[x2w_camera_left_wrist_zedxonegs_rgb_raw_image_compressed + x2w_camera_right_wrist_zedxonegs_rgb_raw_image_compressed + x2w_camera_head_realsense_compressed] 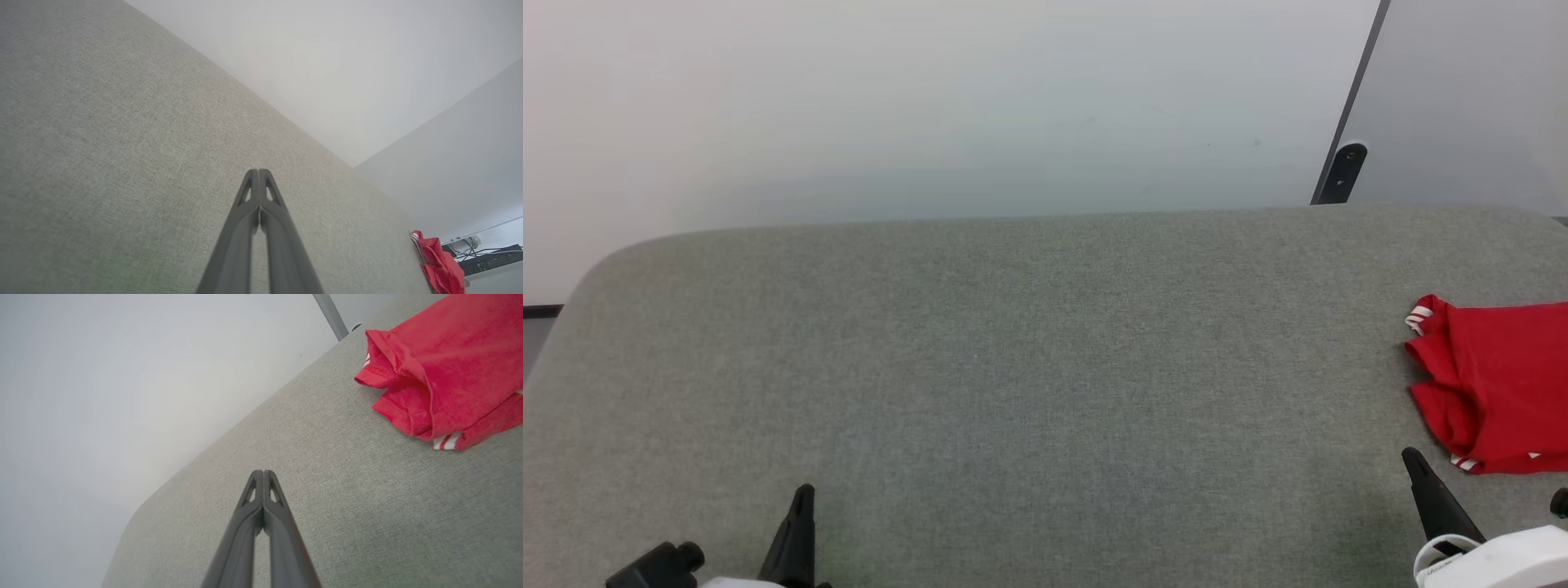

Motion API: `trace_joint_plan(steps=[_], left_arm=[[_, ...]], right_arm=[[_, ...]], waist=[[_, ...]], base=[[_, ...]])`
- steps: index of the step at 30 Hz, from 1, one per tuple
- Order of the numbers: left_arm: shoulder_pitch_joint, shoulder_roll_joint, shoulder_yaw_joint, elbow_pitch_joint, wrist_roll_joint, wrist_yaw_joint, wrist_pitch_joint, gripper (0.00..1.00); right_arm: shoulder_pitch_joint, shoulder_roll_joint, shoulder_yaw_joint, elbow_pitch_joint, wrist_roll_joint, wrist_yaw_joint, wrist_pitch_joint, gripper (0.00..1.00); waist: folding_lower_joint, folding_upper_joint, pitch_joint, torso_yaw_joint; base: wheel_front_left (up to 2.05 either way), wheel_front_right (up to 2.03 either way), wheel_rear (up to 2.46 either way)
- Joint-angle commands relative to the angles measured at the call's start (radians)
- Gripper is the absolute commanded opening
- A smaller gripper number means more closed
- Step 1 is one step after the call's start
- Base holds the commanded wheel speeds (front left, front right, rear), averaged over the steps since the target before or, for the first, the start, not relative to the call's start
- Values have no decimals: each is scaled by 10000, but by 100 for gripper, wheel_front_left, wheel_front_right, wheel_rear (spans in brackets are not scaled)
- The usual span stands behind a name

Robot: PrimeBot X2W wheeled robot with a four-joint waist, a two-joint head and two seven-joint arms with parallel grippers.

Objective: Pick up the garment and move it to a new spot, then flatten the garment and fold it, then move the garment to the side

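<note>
Head view: garment lies near the clenched right pincer, far from the clenched left pincer.

Lighting: bright, even and diffuse in all three views; no source can be identified. In the head view the wall is near washed out at 10 o'clock, greying softly toward the far edge of the grey fabric surface.

Glare: none noted.

Shadows: faint and soft-edged, with a thin one under the garment at 3 o'clock in the right wrist view.

Focus: the weave is crisp mid-frame. The left gripper and the right gripper blur toward 6 o'clock, close to the lens.

Distortion: mild wide-angle stretching at the wrist views' edges.
</note>
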Motion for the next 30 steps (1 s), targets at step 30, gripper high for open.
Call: trace_joint_plan(steps=[30], left_arm=[[-1027,-581,700,614,-3292,-681,825,0]], right_arm=[[-851,138,17,714,3491,-6,-301,0]], waist=[[0,-1,36,-26]], base=[[0,0,0]])
